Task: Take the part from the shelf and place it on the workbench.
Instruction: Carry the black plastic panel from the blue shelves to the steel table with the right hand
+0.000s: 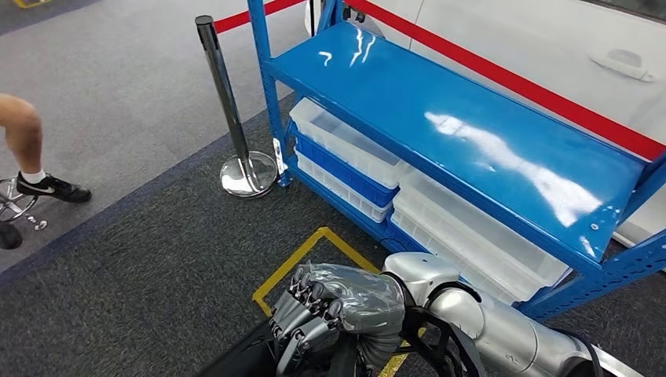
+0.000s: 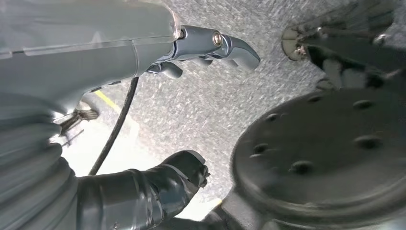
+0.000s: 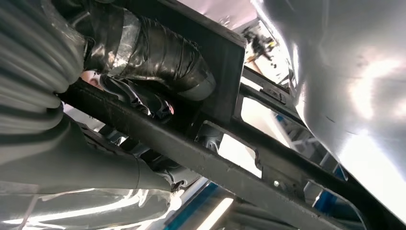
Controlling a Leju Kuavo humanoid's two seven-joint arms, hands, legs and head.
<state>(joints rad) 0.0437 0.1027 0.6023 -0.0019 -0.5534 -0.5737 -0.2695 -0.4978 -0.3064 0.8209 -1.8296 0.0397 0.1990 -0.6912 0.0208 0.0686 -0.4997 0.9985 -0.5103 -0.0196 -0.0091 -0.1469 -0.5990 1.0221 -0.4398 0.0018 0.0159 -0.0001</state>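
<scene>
We are holding the black frame part (image 3: pixel 225 163) in our right hand (image 1: pixel 326 314), fingers curled round it at bottom centre of the head view w/ its long axis slanting, while the left hand (image 2: pixel 191 48) is hanging loose, holding nothing.

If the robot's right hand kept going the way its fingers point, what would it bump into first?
Probably the floor. In the head view the right hand, gripping a black part, points its fingers down and to the left, toward the dark carpet. Nothing stands in between, though depth is hard to judge.
</scene>
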